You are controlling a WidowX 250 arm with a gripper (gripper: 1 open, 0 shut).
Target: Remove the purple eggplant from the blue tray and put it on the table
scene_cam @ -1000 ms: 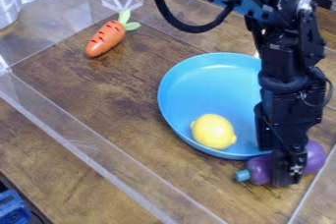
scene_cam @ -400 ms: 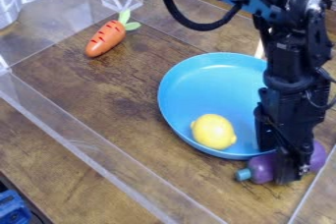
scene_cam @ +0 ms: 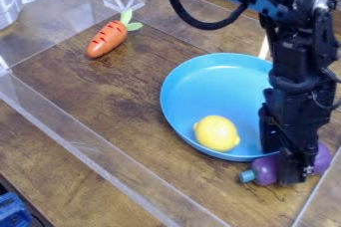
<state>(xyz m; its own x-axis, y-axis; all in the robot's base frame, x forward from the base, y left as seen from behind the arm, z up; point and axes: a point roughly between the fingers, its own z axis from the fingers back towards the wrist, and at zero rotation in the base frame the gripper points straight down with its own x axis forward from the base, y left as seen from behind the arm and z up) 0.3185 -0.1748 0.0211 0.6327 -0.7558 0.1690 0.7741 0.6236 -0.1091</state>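
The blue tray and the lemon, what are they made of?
The blue tray looks like smooth plastic: even bright colour, a soft sheen along its raised rim. The lemon is probably a plastic or rubbery toy: flat uniform yellow with a faint highlight, though this view can't settle which.

Black arm (scene_cam: pixel 296 47) throughout, matte and blocky, built of stacked boxy segments. Blue band (scene_cam: pixel 273 7) at about one o'clock, just under the rounded upper joint. Thick black cable (scene_cam: pixel 200 17) looping off at twelve o'clock and curving back into the links. Small bright specks, probably screws or fittings, dotted over the lower housing. Black gripper (scene_cam: pixel 296 163) at five o'clock, squared and chunky, finger detail too dark to make out.
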